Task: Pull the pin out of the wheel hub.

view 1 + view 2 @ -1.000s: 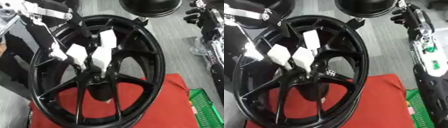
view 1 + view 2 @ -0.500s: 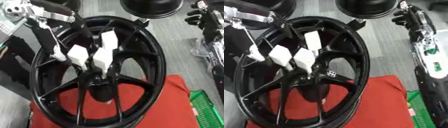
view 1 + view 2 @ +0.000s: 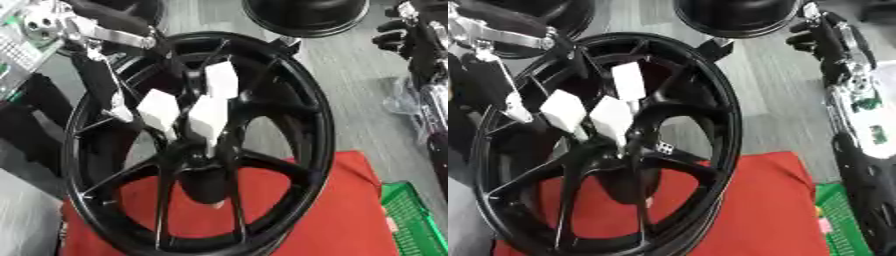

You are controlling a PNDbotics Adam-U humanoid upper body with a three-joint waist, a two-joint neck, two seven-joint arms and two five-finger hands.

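Left robot hand is parked over the wheel's upper left, beside the hub, pin's somewhere among those white block heads

The black wheel (image 3: 289, 120) stands tilted on a red mat (image 3: 341, 220). The left robot hand (image 3: 188, 107) comes in from the wheel's upper left, black fingers apart from the white pin heads on the hub (image 3: 206, 167); they're not pinching the pin. Pull axis looks like straight out of the hub. The right robot hand (image 3: 820, 35) sits well off past the rim, fingers unreadable. The right eye view shows a pale tab (image 3: 665, 146) beside the hub that the left eye view doesn't.
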